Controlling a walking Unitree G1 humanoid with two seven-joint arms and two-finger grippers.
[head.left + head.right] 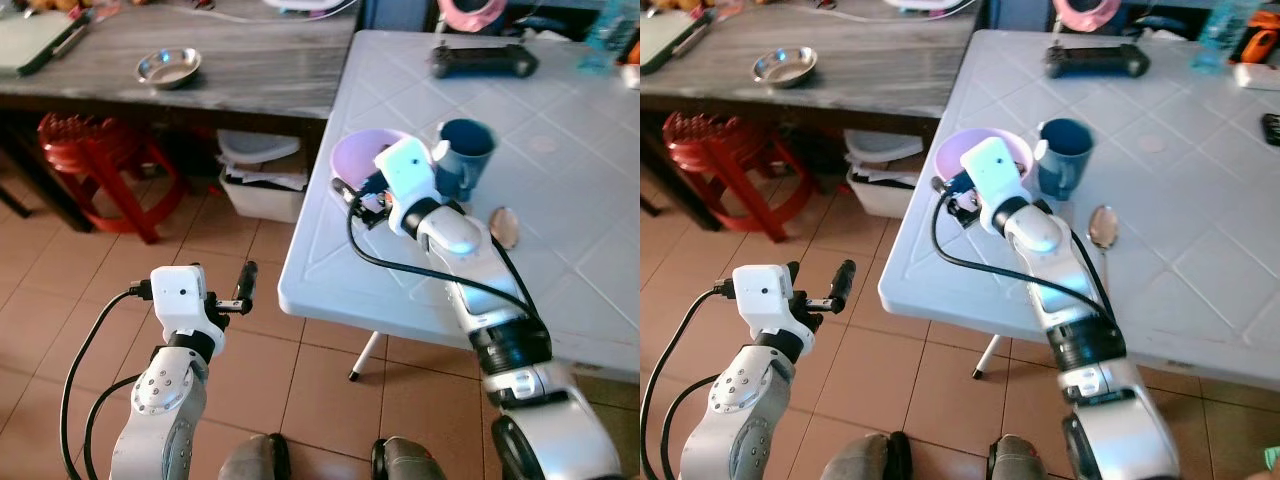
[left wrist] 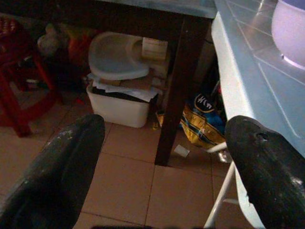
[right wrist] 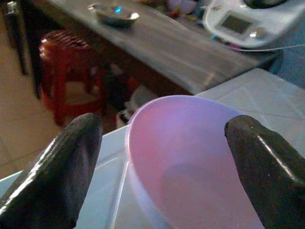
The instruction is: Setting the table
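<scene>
Right pincer (image 3: pixel 157 167), fingers spread wide, faces the pink bowl (image 3: pixel 190 157) dead ahead at centre frame, far nearer than the open left pincer (image 1: pixel 243 290).

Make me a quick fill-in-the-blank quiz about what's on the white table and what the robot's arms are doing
1. The right gripper is open around the pink ____.
2. The blue mug stands on the white ____.
3. The spoon lies near the mug, on the robot's ____ side of its right arm.
4. The left gripper hangs open above the tiled ____.

Missing words: bowl; table; right; floor
</scene>
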